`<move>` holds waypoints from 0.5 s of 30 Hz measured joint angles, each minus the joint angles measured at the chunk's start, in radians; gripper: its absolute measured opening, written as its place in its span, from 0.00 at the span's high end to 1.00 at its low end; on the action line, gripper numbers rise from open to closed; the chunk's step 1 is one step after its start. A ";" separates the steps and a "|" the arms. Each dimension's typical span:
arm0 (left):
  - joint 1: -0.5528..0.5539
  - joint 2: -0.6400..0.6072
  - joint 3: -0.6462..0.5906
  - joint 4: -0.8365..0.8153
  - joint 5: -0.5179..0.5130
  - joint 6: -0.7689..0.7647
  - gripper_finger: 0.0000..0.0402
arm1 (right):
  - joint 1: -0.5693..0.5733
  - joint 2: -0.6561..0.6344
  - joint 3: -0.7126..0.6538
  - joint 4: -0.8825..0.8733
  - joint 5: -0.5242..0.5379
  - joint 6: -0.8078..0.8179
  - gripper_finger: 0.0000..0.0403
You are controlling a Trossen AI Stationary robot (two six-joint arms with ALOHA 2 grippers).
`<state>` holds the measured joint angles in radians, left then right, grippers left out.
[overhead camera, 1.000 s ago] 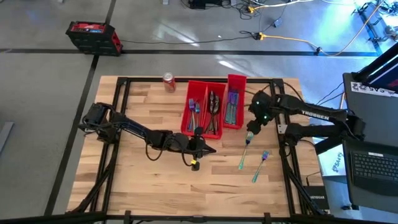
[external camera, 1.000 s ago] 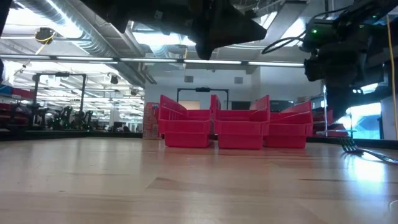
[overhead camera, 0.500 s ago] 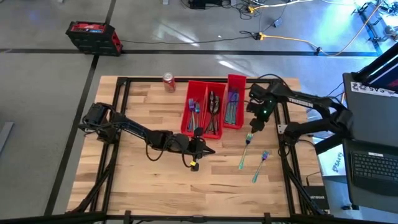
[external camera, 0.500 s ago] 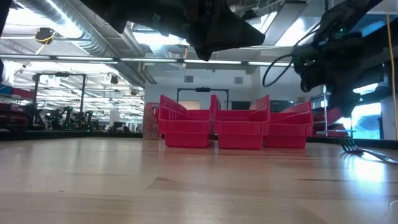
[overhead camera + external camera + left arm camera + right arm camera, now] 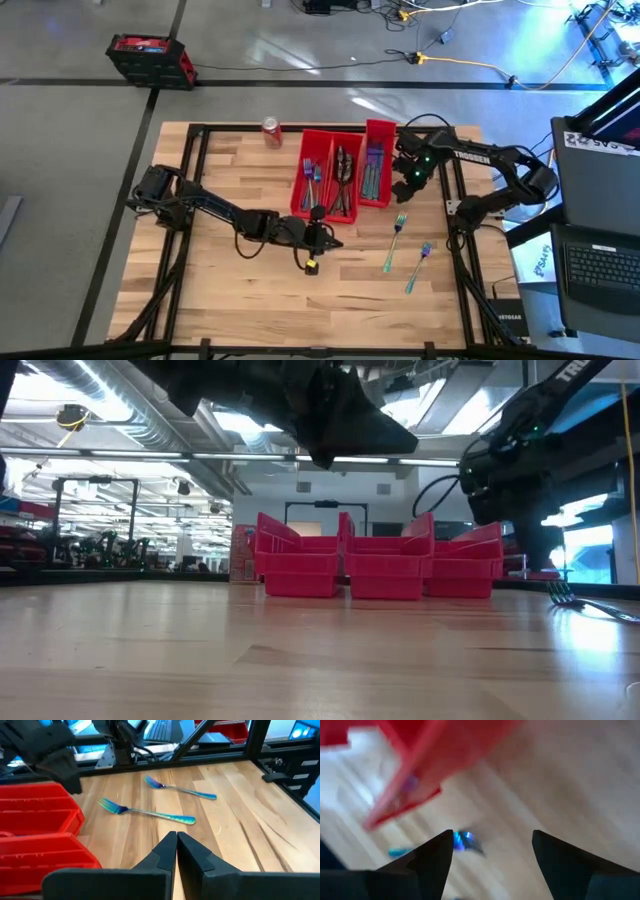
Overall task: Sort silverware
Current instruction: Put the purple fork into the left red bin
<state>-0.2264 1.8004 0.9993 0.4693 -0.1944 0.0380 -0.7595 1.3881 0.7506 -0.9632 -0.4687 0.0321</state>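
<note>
Two iridescent forks lie flat on the wooden table right of the red bins: one (image 5: 396, 240) nearer the bins, one (image 5: 419, 266) nearer the front right. Both forks also show in the left wrist view (image 5: 145, 811) (image 5: 181, 789). More silverware lies in the three red bins (image 5: 341, 172). My left gripper (image 5: 326, 241) hovers shut and empty in front of the bins. My right gripper (image 5: 407, 181) hangs open and empty beside the rightmost bin, pointing steeply down, with a blurred fork head (image 5: 465, 840) showing between its fingers.
A red soda can (image 5: 271, 131) stands at the far edge, left of the bins. Black frame rails (image 5: 455, 215) run along the table's sides. Bare wood lies in front of the bins and at the left. The low view shows the bins (image 5: 380, 568) and a fork (image 5: 585, 603).
My right gripper has moved toward the rightmost bin, away from the table's right edge, sinking a little and staying open. Both forks have stayed where they lay. My left gripper has tipped slightly in place, still shut.
</note>
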 joint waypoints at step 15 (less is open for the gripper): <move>0.001 0.000 0.000 -0.028 -0.001 0.058 1.00 | 0.177 -0.336 -0.127 0.096 0.359 0.647 0.37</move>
<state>-0.2253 1.8004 0.9993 0.4412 -0.1955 0.0964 -0.5829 1.0518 0.6234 -0.8670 -0.1100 0.6790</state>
